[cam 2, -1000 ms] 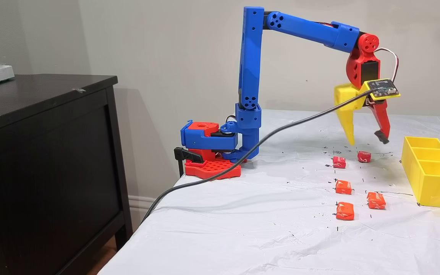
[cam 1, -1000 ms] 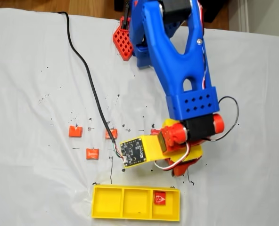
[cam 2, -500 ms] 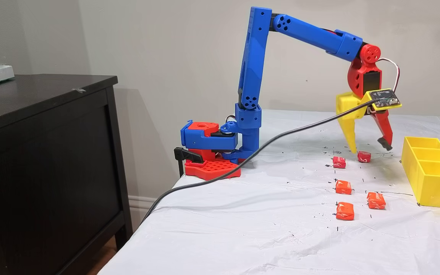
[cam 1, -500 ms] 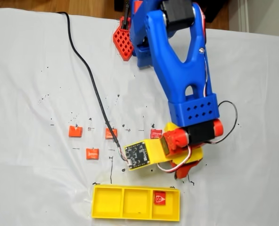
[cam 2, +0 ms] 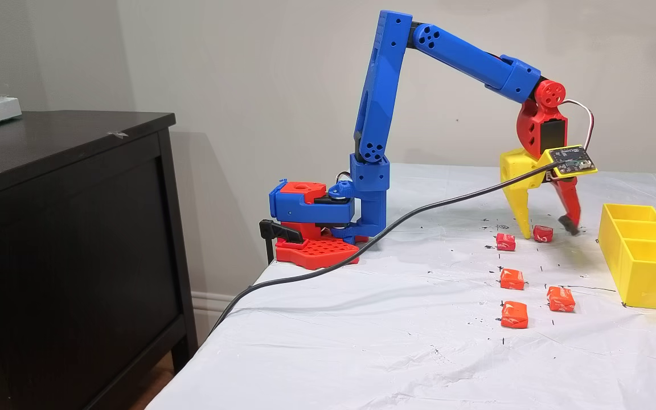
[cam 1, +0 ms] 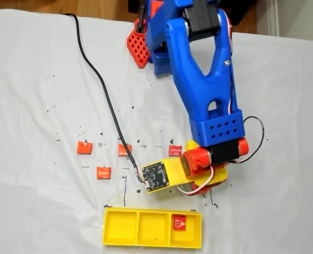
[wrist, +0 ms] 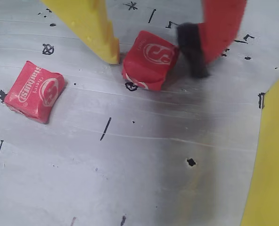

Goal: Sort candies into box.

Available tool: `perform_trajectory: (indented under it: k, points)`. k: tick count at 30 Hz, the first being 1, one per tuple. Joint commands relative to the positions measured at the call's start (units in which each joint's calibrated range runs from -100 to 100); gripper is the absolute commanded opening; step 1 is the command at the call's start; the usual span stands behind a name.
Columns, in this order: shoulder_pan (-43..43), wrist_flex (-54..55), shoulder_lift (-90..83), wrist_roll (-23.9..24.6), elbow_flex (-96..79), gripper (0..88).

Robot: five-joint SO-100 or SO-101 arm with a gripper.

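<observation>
While the small square red wrapped candy (wrist: 149, 59) sits on the white-covered table (wrist: 130, 165) at the upper middle of the wrist view, my end effector (wrist: 153, 47) straddles it, spread and unclenched: yellow finger (wrist: 94, 28) touching its left edge, red finger's black pad (wrist: 193, 49) just beside its right. A second red candy (wrist: 34, 91) lies at left. The shallow yellow plastic three-compartment box (cam 1: 152, 228), bottom of a fixed view, holds one red candy (cam 1: 178, 223) in its right compartment.
</observation>
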State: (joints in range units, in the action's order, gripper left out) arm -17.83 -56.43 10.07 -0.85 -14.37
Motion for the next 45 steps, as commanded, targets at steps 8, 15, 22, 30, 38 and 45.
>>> perform_trajectory:
  k: [8, 15, 22, 30, 38, 45]
  points:
    - [1.2, 1.2, -8.5, 0.1, -1.2, 0.2]
    - [6.4, -8.1, -15.4, -0.3, 12.4, 0.2]
    - [11.2, -11.0, -17.7, -0.9, 21.3, 0.2]
    - [14.1, -12.0, -8.0, -0.7, 32.4, 0.2]
    - [15.1, -16.1, 4.1, -0.6, 46.2, 0.2]
    - [14.7, -17.5, 6.7, -0.9, 46.8, 0.2]
